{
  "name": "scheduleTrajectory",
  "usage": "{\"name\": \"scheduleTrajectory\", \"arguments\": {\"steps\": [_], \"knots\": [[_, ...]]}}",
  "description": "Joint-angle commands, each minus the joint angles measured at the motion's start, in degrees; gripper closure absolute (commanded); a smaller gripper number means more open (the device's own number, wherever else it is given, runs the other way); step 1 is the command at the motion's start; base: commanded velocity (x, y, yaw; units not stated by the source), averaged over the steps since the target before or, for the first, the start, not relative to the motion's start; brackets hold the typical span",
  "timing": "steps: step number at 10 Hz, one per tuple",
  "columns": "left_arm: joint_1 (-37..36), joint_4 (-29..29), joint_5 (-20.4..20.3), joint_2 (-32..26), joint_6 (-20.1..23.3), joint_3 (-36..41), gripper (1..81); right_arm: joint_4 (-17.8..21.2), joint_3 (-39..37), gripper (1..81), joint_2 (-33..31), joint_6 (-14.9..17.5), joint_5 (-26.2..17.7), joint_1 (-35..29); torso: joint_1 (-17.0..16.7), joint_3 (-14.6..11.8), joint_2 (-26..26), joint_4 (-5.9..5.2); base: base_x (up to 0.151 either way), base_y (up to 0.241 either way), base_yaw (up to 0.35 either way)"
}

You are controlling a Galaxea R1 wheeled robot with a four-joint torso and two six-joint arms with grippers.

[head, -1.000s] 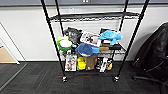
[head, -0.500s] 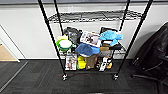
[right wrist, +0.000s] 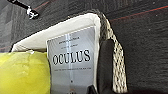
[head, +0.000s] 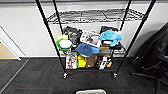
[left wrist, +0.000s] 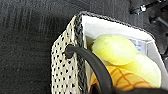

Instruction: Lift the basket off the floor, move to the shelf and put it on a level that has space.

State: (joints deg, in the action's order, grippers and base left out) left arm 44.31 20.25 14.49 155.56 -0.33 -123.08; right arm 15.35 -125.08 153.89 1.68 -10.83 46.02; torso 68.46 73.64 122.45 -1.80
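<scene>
While I am facing the shelf [head: 95,37] from the carpet, this is how things are standing:

Shelf: the black wire rack is standing against the pale wall, its casters resting on the floor [head: 37,75].
Level: an upper wire-grid tier [head: 92,16] of the shelf is lying bare, above the crowded tiers.
Lower tiers: a blue plush toy [head: 111,36], a blue cap [head: 86,49], a green bowl with a white filling [head: 65,44], a dark bag [head: 72,33] and a printed packet [head: 90,38] are piling together below that level; boxes and bottles are standing on the shelf's bottom tier.
Basket: only its pale rim [head: 91,91] is peeking in at the lower edge of my head view, in front of the shelf. In my left wrist view the woven basket [left wrist: 62,65] is showing its dark handle [left wrist: 92,65] arching over yellow soft things [left wrist: 117,50]. In my right wrist view the basket [right wrist: 115,62] is holding a grey box printed OCULUS [right wrist: 71,67] beside a yellow thing [right wrist: 22,72].
Chair: a black chair [head: 155,57] is standing just beside the shelf's right posts.
My hands: both are gripping the basket.
</scene>
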Motion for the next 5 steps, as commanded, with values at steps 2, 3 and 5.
{"name": "scheduleTrajectory", "arguments": {"steps": [2,3,5], "knots": [[-8.23,3.04,5.72,-0.42,-0.02,2.22,81.1,0.65,-1.3,81.1,1.97,-0.1,-4.56,-7.03,-4.59,-4.19,-7.17,0.0,0.0,0.0,0.0],[-8.58,3.57,5.72,-0.78,-0.02,2.57,81.1,0.74,-1.83,81.1,2.5,-0.19,-4.56,-7.12,-5.55,-5.13,-8.7,0.0,0.0,0.0,0.0],[-8.67,3.66,5.72,-1.3,-0.03,3.19,81.1,1.18,-1.82,81.1,2.76,-0.19,-4.56,-7.39,-8.09,-7.58,-12.55,0.0,0.0,0.0,0.0]]}}
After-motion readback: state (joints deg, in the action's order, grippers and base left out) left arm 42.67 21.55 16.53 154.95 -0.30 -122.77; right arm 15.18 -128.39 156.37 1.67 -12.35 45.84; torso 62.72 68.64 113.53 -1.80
